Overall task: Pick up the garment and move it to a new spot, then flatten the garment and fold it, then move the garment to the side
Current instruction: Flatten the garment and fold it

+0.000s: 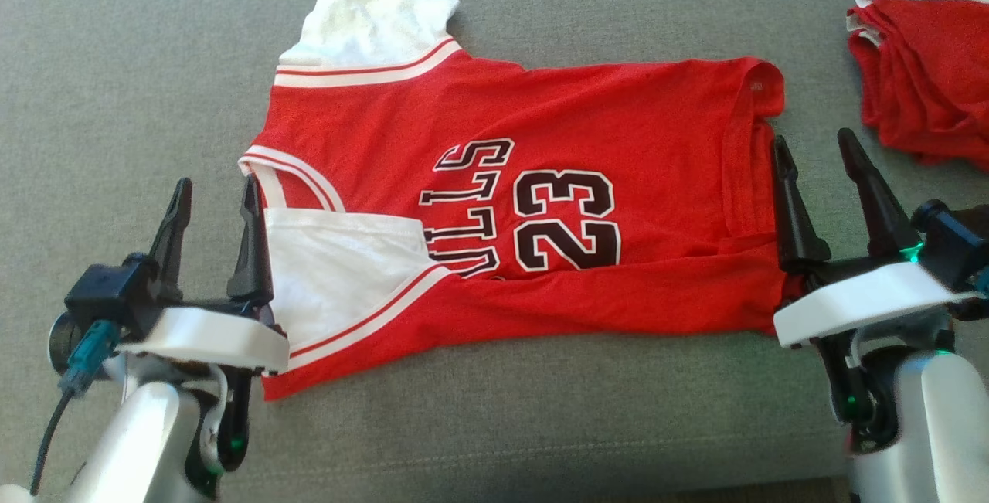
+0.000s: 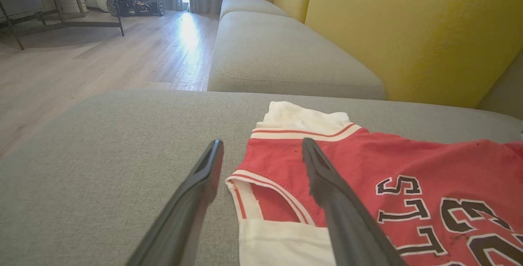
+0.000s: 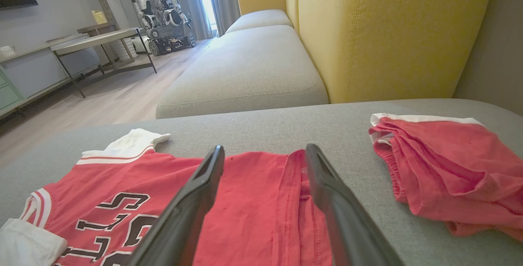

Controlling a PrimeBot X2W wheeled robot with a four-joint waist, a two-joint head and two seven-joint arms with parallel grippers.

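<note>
Now the red jersey lies spread between the two arms: left gripper at its collar end, right gripper at its hem, both with fingers apart, empty.

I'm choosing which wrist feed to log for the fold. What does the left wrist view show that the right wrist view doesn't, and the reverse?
Left wrist view adds the open left gripper, one finger over the grey cushion, the other over the jersey by its neckline. Right wrist view adds the open right gripper above the hem and a second red garment lying apart. Shared: the jersey spread on the cushion, the yellow backrest behind.
</note>
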